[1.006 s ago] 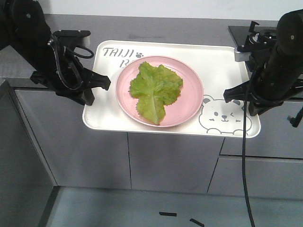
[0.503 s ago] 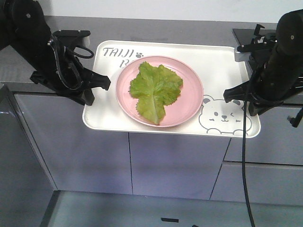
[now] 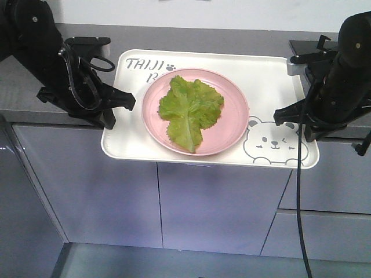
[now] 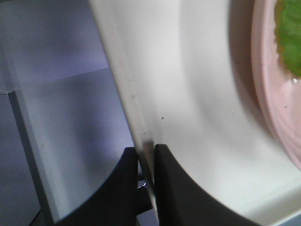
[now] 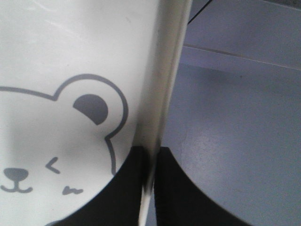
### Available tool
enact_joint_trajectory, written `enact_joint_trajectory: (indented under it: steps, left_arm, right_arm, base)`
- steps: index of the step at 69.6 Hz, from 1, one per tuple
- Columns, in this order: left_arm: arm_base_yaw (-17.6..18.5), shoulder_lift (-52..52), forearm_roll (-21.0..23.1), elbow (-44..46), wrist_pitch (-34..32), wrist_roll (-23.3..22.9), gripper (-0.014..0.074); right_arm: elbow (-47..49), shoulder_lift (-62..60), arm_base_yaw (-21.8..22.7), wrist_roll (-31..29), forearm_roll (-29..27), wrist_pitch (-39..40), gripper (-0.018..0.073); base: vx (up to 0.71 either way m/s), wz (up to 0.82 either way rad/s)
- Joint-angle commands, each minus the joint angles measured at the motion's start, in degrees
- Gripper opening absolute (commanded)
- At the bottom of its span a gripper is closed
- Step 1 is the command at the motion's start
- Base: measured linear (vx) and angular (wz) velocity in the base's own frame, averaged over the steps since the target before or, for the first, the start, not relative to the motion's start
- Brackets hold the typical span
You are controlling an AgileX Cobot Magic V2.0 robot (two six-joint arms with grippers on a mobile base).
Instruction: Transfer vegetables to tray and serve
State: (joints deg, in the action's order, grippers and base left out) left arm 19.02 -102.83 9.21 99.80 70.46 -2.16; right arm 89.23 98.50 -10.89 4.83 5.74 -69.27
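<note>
The tray (image 3: 272,75) fills the centre of the front view, jutting out past the front edge of the grey desk (image 3: 232,36) over the cabinet doors (image 3: 214,202); whether its far edge rests on the desk I cannot tell. The lettuce leaf (image 3: 190,110) lies flat on a round pink plate (image 3: 235,124) in the middle of the tray, left of the printed bear face. The left claw (image 4: 146,153) is closed on the thin raised rim at the left of the frame, one finger inside the rim and one outside. The right claw (image 5: 150,153) pinches the opposite rim the same way, just beside the bear's ear. The tray looks stiff, light and glossy, so a narrow pinch on a smooth rim could slip or let it twist; both sides probably need to travel level and together. The plate sits loose and could slide if the tray tilts, and the soft, nearly weightless leaf could shift with any jolt
</note>
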Motion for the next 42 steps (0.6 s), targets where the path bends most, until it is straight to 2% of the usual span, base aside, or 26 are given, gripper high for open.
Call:
enact_joint_trajectory:
  steps: [1,42]
  left_arm:
    - [1.33,3.31,8.63,2.23,-4.72,1.47,-0.0006]
    - [1.33,3.31,8.63,2.23,-4.72,1.47,-0.0006]
  right_arm:
    - [1.83,-3.21,-0.97,-2.05,-5.15,3.97,-0.001]
    - [1.83,-3.21,-0.97,-2.05,-5.15,3.97,-0.001]
  base:
    - [0.11,0.01]
    - [0.11,0.01]
